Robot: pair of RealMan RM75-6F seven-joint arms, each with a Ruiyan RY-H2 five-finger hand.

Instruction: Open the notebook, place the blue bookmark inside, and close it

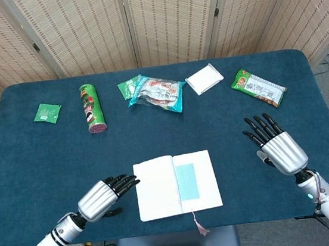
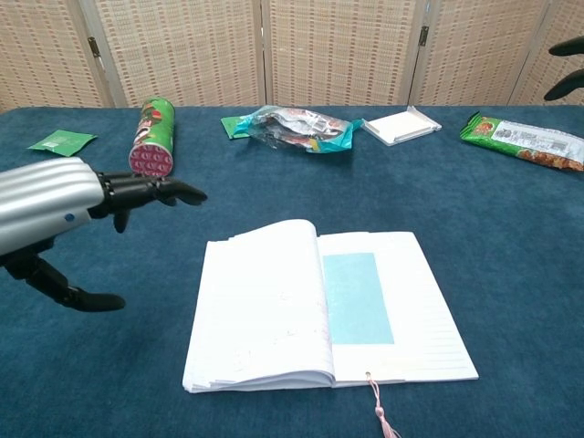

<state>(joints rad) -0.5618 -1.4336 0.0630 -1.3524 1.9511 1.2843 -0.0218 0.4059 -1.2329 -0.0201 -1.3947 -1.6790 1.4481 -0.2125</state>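
Left hand (image 1: 99,198): fingers (image 2: 151,192) spread, holding nothing, tips just beside the left edge of the notebook (image 1: 176,184); contact can't be judged from either view. Right hand (image 1: 278,148): fingers apart, empty, well off to the right of the notebook; only its fingertips show at the top right edge of the chest view.

Notebook lies open flat near the front edge of the worktop (image 1: 33,175). Blue bookmark (image 1: 187,181) lies on the right page, fully inside the page edges. Ribbon tassel (image 1: 199,227) hangs out at the bottom of the right page.

Step, as I read it: open and insert are done, close is left. Left hand looks lined up for it. Next move calls for getting fingertips under the left cover and page stack, then swinging it over the spine onto the right page without dragging the bookmark or sliding the whole book.

Risk: left pages sit slightly fanned and raised at the spine, so only part of the stack may lift.

Around, all along the far side and well clear: green packet (image 1: 47,113), chip can (image 1: 92,108) on its side, snack bags (image 1: 154,92), white pad (image 1: 204,78), snack bar (image 1: 258,87). Nothing stands in the closing path.
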